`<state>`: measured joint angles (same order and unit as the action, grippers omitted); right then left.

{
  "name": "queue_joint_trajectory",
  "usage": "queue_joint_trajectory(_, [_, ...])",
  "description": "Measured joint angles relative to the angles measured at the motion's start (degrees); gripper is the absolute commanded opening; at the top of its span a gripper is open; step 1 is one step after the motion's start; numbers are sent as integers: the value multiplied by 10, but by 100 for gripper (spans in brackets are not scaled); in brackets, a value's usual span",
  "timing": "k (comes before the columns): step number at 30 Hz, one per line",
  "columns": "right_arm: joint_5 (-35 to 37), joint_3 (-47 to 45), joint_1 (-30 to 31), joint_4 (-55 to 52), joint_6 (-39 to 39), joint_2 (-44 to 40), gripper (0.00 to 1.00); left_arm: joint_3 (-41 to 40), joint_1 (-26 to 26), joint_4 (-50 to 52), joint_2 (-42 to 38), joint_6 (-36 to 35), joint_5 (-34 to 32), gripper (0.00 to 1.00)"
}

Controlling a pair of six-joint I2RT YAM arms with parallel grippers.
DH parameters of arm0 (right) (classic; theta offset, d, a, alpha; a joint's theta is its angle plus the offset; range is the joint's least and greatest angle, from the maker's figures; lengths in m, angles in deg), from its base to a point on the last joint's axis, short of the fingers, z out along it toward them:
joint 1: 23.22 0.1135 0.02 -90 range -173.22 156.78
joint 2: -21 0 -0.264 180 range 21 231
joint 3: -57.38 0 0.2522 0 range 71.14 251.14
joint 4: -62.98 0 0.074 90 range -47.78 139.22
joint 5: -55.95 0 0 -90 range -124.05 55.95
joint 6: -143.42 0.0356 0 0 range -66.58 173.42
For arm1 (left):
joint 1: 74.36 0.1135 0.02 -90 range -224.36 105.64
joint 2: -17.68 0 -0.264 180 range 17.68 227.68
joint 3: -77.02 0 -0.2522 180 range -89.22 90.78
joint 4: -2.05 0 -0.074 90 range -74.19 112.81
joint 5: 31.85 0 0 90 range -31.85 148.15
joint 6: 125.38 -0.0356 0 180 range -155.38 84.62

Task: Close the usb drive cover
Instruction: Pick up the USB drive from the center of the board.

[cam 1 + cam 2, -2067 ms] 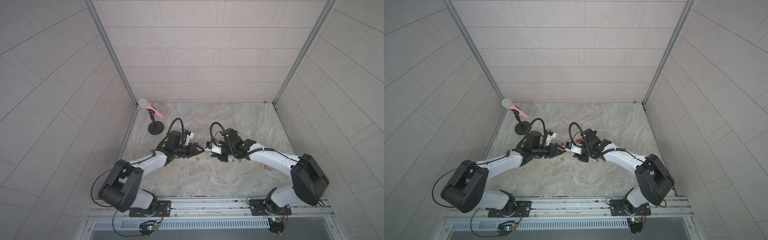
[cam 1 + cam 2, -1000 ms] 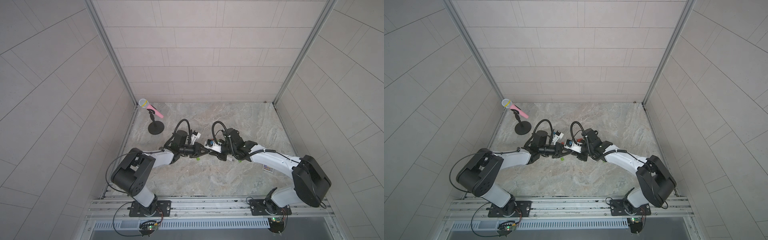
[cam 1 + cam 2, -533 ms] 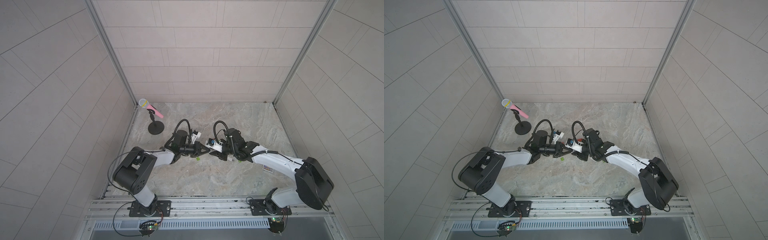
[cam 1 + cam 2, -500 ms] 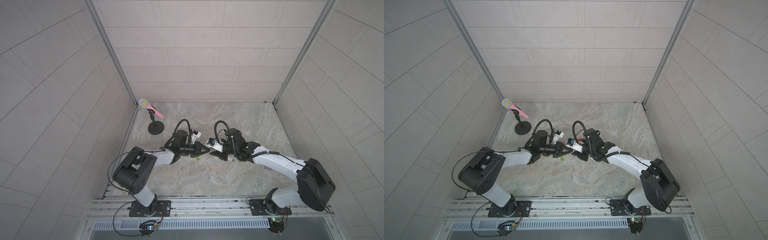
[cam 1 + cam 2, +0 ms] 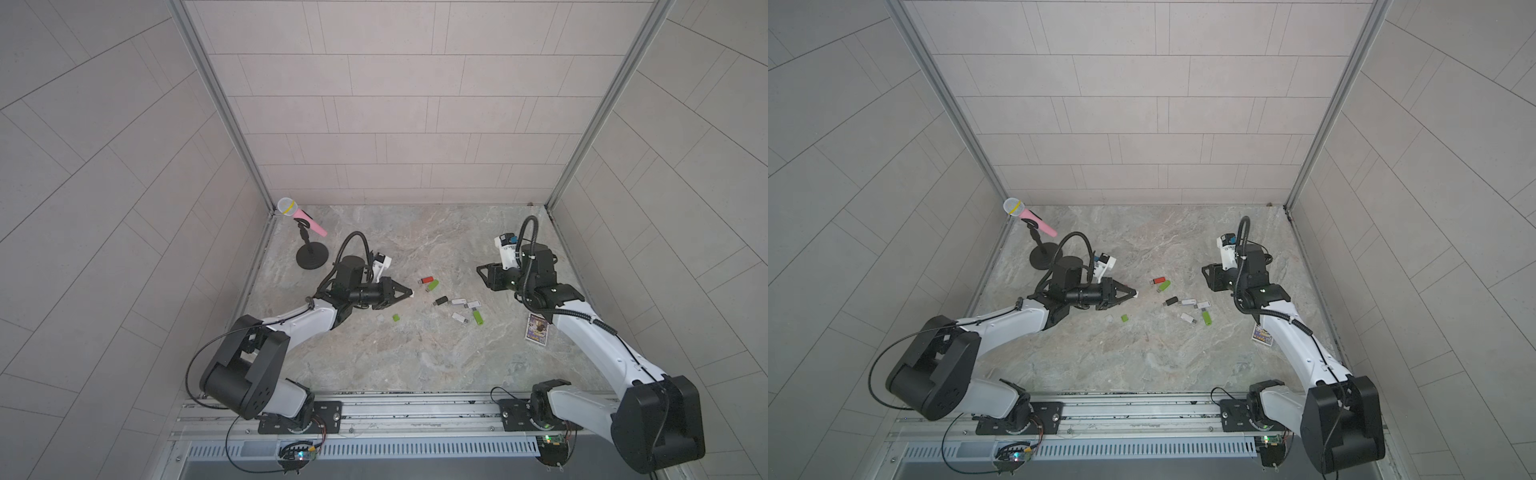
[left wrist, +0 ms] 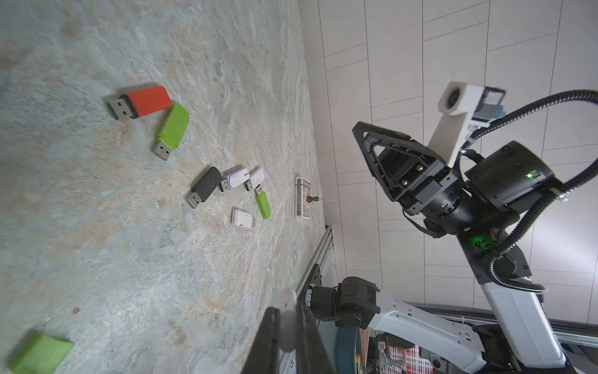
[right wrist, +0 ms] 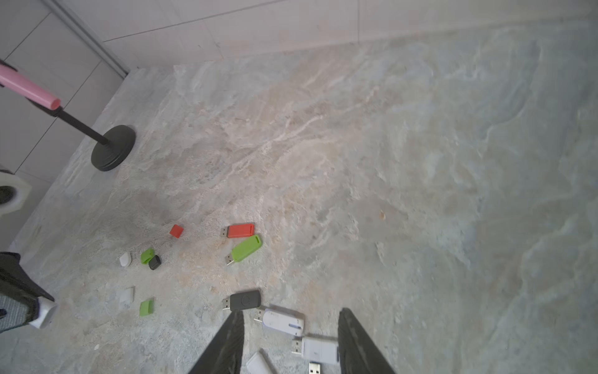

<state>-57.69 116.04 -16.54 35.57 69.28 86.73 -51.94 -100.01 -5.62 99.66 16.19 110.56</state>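
Observation:
My left gripper (image 5: 409, 294) (image 6: 289, 336) is shut on a small white usb drive cover (image 6: 287, 319), held a little above the table, left of the drives. Several usb drives lie mid-table with bare plugs: red (image 5: 427, 280), green (image 5: 433, 285), black (image 5: 441, 300) and white ones (image 7: 283, 320) (image 7: 318, 349). Over the white ones hangs my right gripper (image 5: 483, 275) (image 7: 291, 311), open with nothing between its fingers.
Loose covers lie left of the drives: red (image 7: 176, 231), green (image 7: 147, 255), black (image 7: 154, 262), white (image 7: 125, 259), green (image 5: 396, 318). A pink microphone on a black stand (image 5: 311, 262) is at the back left. A playing card (image 5: 537, 328) lies at the right.
The two grippers, tip to tip at mid-table before, have drawn apart. The right one has opened and swung back to the right; the left one has stayed shut and pulled back left.

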Motion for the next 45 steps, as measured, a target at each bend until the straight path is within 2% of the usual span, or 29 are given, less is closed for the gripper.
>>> queue_joint_trajectory(7, [-21,41,-1,-153,20,72,49,0,2,64,-56,-13,-33,6])
queue_joint_trajectory(13, [-18,48,17,-225,10,128,48,2,5,97,-83,-25,-49,5])
queue_joint_trajectory(18, [-6,64,43,-249,4,162,48,10,7,121,-91,-31,-55,6])
queue_joint_trajectory(29, [22,101,47,-249,4,228,49,29,12,161,-98,-56,-60,5])
queue_joint_trajectory(33, [59,118,67,-254,-11,253,50,30,15,166,-98,-62,-58,5])
queue_joint_trajectory(36, [112,133,97,-255,-47,258,51,30,17,170,-98,-63,-53,5])
queue_joint_trajectory(39, [154,137,123,-243,-118,249,53,30,19,172,-98,-65,-48,5])
queue_joint_trajectory(45, [158,119,122,-217,-305,217,52,32,24,190,-98,-82,-45,5])
